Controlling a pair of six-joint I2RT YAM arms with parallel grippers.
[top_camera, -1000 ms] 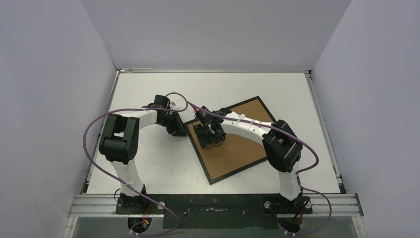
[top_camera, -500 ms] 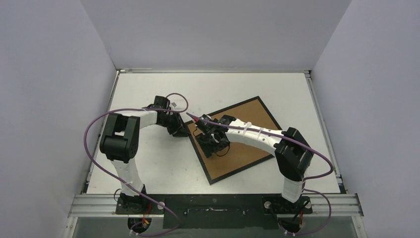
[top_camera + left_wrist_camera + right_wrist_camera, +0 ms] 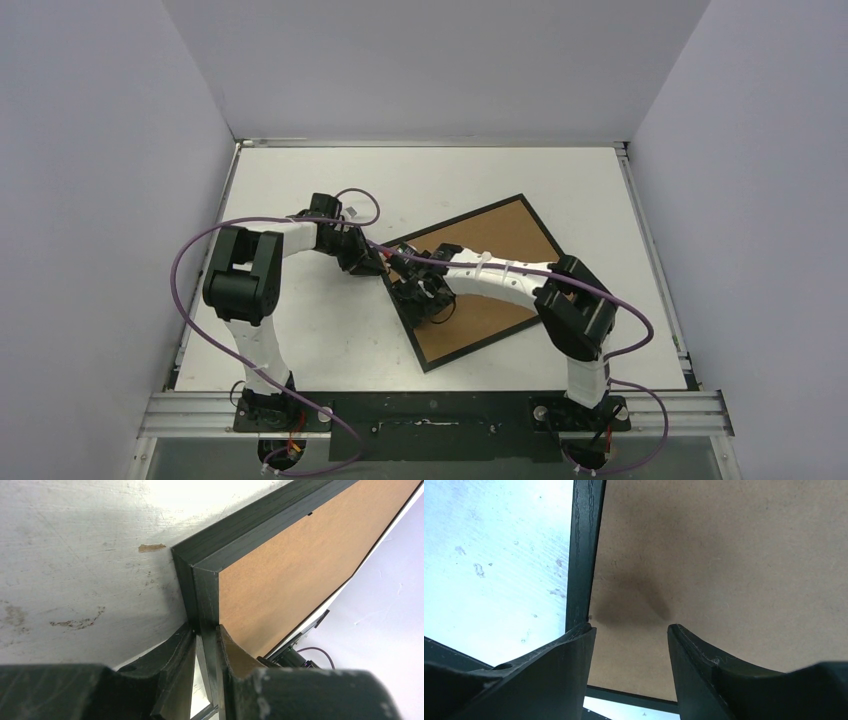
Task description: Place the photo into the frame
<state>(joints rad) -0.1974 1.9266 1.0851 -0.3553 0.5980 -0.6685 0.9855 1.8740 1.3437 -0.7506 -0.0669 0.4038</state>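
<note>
We're looking at the frame point(image 3: 201, 592) lying face down on the white table point(image 3: 300, 330), just right of centre in the top view. It's a thin black rectangle with a faint wood grain on its rim. Filling it is the brown cardboard backing point(image 3: 505, 238), plain and matte, so from above we get a tan panel with a dark outline.

It sits skewed on the table like a diamond. Its long axis climbs from lower left to upper right in the top view, with one corner pointing down toward the arm bases. Another corner points left, and the far right corner is hidden under the right arm.

Now the left gripper point(image 3: 204, 630): we see it at that left-pointing corner, and its two fingers are closed on the black rim, one on the outside, one on the backing side. The mitred corner joint shows just beyond the fingertips in the left wrist view.

The right gripper point(image 3: 630, 627) hovers over the backing near the frame's lower-left edge. Its jaws stand apart with nothing between them. Its left finger sits by the black rim, and a soft shadow falls on the cardboard below.
</note>
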